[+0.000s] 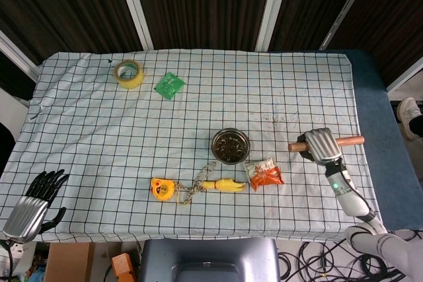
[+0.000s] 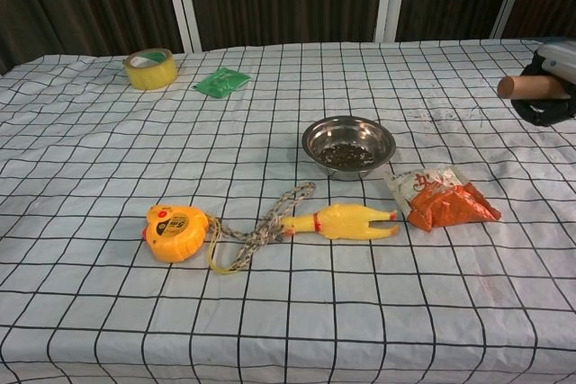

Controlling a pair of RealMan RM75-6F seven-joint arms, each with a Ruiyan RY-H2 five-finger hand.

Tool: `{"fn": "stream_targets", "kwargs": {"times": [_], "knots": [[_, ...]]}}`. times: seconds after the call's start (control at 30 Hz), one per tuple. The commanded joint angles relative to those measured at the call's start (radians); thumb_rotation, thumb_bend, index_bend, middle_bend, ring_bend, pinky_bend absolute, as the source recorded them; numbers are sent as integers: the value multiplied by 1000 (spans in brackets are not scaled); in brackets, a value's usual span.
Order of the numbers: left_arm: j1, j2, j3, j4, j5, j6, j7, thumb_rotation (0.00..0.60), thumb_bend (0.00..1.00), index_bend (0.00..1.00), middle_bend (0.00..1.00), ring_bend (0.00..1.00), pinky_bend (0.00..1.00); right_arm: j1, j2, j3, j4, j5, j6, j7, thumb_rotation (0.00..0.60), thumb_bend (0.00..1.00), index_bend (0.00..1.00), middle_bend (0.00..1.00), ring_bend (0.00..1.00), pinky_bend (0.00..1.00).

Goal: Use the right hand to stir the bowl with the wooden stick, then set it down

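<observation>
Your right fingers (image 1: 312,154) are wrapping around the stick (image 1: 349,141), gripping it near its middle, so both ends are sticking out of the right hand (image 1: 321,144). You are holding it roughly level, off to the right of the bowl (image 1: 230,145) and well apart from it, over the right side of the table (image 1: 198,97). In the chest view only one stick end and part of the hand are showing at the frame edge, so I cannot tell how high you are holding it above the cloth.

The risk I am judging here is the release. The stick is round, so if you are letting go from a height or on a slope in the cloth, it could roll toward the table's right edge and drop off. The snack bag (image 1: 264,174) is lying between you and the bowl; swinging back that way could knock it.

Your left hand (image 1: 30,204) is hanging at the table's near left corner, fingers apart and holding nothing.
</observation>
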Motion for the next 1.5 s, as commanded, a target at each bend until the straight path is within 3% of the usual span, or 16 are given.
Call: {"fn": "stream_targets", "kwargs": {"times": [0.03, 0.3, 0.47, 0.67, 0.8, 1.07, 1.17, 1.33, 1.4, 1.5], "knots": [[2, -15, 3, 25, 2, -9, -23, 600, 408, 0, 23, 0, 45, -14, -130, -15, 171, 14, -72, 74, 600, 697, 874, 800, 735, 805], [0, -24, 6, 46, 6, -25, -43, 600, 407, 0, 23, 0, 45, -5, -185, -20, 263, 5, -145, 127, 600, 668, 441, 445, 407, 589], [-1, -27, 5, 50, 6, -32, -43, 600, 406, 0, 23, 0, 45, -11, -172, -11, 240, 0, -127, 111, 600, 497, 208, 269, 253, 493], [-3, -28, 5, 51, 5, -43, -45, 600, 407, 0, 23, 0, 44, -10, -92, -5, 135, 8, -160, 39, 600, 341, 22, 101, 87, 336], [-6, -28, 6, 46, 8, -48, -54, 600, 409, 0, 23, 0, 44, -8, 11, -7, -27, 33, -221, -42, 555, 250, 0, 10, 4, 248], [-3, 3, 4, 1, 16, -24, -57, 600, 408, 0, 20, 0, 41, -44, 171, -3, -310, 47, -170, -170, 524, 196, 0, 0, 0, 151], [2, 37, 1, -49, 10, -17, -49, 600, 408, 0, 17, 0, 41, -87, 274, -20, -478, 27, -92, -258, 522, 196, 0, 0, 0, 141], [15, 103, -8, -162, 10, 17, -6, 600, 407, 0, 24, 0, 41, -256, 471, -98, -833, -7, 161, -554, 509, 196, 0, 0, 0, 105], [24, 123, -7, -201, 15, 34, 17, 600, 406, 0, 25, 0, 42, -341, 487, -133, -882, -62, 294, -597, 511, 196, 0, 0, 0, 94], [38, 137, -7, -234, 26, 61, 45, 600, 406, 0, 24, 0, 42, -426, 467, -160, -851, -118, 416, -587, 512, 196, 0, 0, 0, 81]]}}
